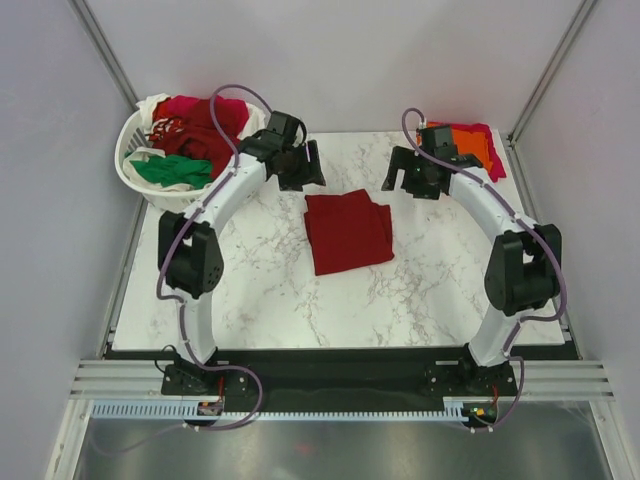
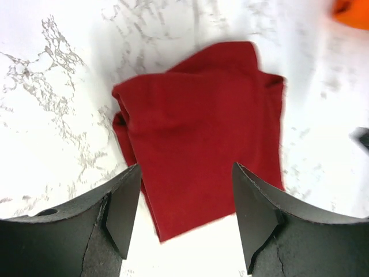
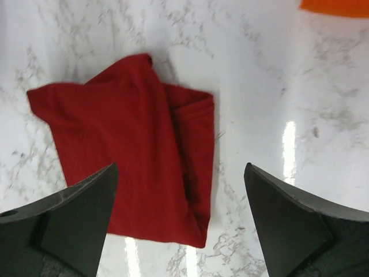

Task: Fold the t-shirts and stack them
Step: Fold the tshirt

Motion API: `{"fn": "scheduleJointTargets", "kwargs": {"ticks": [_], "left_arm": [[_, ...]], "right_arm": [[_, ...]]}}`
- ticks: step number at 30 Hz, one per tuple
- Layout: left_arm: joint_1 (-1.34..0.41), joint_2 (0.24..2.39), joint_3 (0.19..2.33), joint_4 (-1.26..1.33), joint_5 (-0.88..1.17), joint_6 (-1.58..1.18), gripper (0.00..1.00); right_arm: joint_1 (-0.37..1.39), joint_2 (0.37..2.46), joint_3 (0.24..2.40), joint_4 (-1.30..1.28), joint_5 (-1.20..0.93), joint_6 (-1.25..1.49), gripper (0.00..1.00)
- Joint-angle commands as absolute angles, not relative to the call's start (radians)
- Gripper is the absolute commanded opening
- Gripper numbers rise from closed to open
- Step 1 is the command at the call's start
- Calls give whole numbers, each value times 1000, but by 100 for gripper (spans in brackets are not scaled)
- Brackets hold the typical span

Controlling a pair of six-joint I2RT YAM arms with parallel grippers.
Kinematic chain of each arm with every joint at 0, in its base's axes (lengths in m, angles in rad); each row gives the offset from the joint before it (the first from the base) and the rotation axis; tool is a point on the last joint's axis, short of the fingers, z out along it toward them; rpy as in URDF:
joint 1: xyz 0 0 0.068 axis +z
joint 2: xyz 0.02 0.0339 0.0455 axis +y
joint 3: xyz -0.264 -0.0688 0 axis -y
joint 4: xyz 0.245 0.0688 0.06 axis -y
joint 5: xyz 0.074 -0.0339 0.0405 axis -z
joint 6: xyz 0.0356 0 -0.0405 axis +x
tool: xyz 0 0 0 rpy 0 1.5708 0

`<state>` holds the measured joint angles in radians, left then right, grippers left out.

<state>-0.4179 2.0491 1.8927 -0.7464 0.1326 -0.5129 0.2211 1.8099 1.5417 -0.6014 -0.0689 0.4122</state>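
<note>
You're looking at a white marble-patterned table [image 1: 260, 290] closed in by pale grey walls, with both arm bases bolted along its near edge. The arms curve inward over the top, the left arm [image 1: 215, 205] towards the far left and the right arm [image 1: 490, 205] towards the far right.

At the far left corner the white lattice basket [image 1: 160, 197] overhangs the table edge. It holds a loose heap: a green t-shirt [image 1: 172, 170] at the near side, a white one [image 1: 155, 105] draped over the far rim, and crimson cloth [image 1: 200, 125] piled on top. From above you can't tell whether that red mass is one garment or two.

The dark red t-shirt [image 1: 347, 232] [image 2: 202, 133] [image 3: 132, 150] lies folded flat near the middle of the table, between the two grippers and a little nearer to you than either. Its edges don't quite line up, and a lower layer shows along one side.

At the far right corner an orange t-shirt [image 1: 470, 142] lies folded on a magenta one [image 1: 491, 152], which shows along the right side.

Your left gripper [image 1: 303, 168] [image 2: 185, 173] hangs over the shirt's far left corner, fingers spread, gripping nothing. Your right gripper [image 1: 405, 178] [image 3: 180, 170] is off the shirt's far right corner, fingers wide apart and empty.
</note>
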Motion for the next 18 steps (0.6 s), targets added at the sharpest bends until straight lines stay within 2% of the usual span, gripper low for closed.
{"fn": "scheduleJointTargets", "kwargs": {"ticks": [1, 5, 18], "left_arm": [[-422, 1869, 1836, -741, 158, -451, 72], [-422, 1729, 1686, -741, 158, -419, 71], [-426, 1306, 1237, -724, 97, -454, 68]], "right_arm": [[203, 1862, 1404, -454, -359, 390, 98], [204, 1896, 1307, -368, -431, 393, 98], [204, 2037, 1261, -218, -509, 451, 98]]}}
